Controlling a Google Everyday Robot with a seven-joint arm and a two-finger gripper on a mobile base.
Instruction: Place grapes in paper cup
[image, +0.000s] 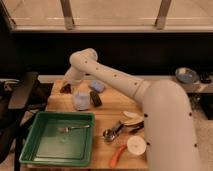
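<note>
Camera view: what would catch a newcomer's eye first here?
The big white arm fills the right side and bends to the far left corner of the table, where its gripper seems shut on dark grapes. Just beside stands the paper cup; in front lies a green tray with a fork.

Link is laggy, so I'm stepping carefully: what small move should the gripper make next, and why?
Probably lift a little and shift toward the paper cup. The gripper sits at the back corner of the wooden table, apparently shut on the grapes, and the cup stands just beside it, nearer the green tray.
</note>
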